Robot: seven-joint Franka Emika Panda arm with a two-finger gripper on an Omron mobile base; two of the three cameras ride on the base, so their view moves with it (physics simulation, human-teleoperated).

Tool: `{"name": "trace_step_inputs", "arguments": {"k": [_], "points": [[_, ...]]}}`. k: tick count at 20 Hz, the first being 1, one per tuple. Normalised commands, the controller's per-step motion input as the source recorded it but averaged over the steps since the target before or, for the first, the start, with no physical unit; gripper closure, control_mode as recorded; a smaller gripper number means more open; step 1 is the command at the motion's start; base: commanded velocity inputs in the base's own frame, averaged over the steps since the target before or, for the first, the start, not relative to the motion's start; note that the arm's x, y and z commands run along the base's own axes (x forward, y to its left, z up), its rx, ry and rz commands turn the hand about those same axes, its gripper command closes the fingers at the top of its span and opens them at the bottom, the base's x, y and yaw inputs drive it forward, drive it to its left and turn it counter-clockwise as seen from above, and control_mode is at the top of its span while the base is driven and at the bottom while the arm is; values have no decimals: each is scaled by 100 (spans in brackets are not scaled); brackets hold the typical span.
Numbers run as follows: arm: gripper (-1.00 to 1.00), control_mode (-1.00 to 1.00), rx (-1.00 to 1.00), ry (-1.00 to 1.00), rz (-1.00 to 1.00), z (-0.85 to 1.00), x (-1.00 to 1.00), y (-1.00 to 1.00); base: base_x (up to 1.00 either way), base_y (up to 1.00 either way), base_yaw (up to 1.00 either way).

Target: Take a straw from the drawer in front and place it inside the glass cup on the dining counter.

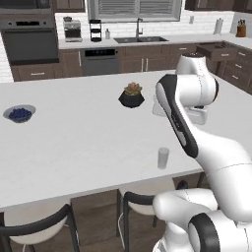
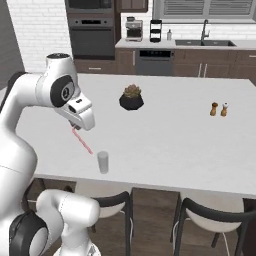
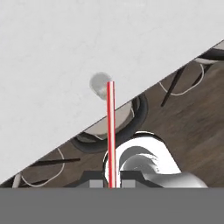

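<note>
Now: straw [image 2: 83, 141] out of drawer, pinched tight in gripper [image 2: 76, 128] | hangs slanted above counter [image 2: 165, 135], tip near cup [image 2: 103, 162], not inside | left: lower straw into cup

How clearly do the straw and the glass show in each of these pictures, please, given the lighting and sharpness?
Right base view: the straw is thin and pale pink, slightly soft, hanging from the shut claw; the glass shows as a translucent grey tumbler on the counter. Hand view: the straw is sharp and bright red, the glass a blurry grey blob. Left base view: the glass reads clearly under flat, glare-free light.
</note>
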Motion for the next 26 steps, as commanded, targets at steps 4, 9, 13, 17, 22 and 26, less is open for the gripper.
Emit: {"name": "trace_step_inputs", "arguments": {"k": [4, 9, 13, 17, 22, 26], "points": [[100, -100, 18, -5, 0, 48, 21, -2, 0, 0, 0], [100, -100, 33, -19, 7, 55, -10, -5, 0, 0, 0], [100, -100, 38, -23, 8, 44, -14, -8, 0, 0, 0], [100, -100, 39, -20, 6, 18, -1, -2, 0, 0, 0], [100, -100, 33, -20, 2, 2, 2, 0, 0, 0, 0], [100, -100, 29, -20, 1, 0, 18, 0, 0, 0, 0]]}}
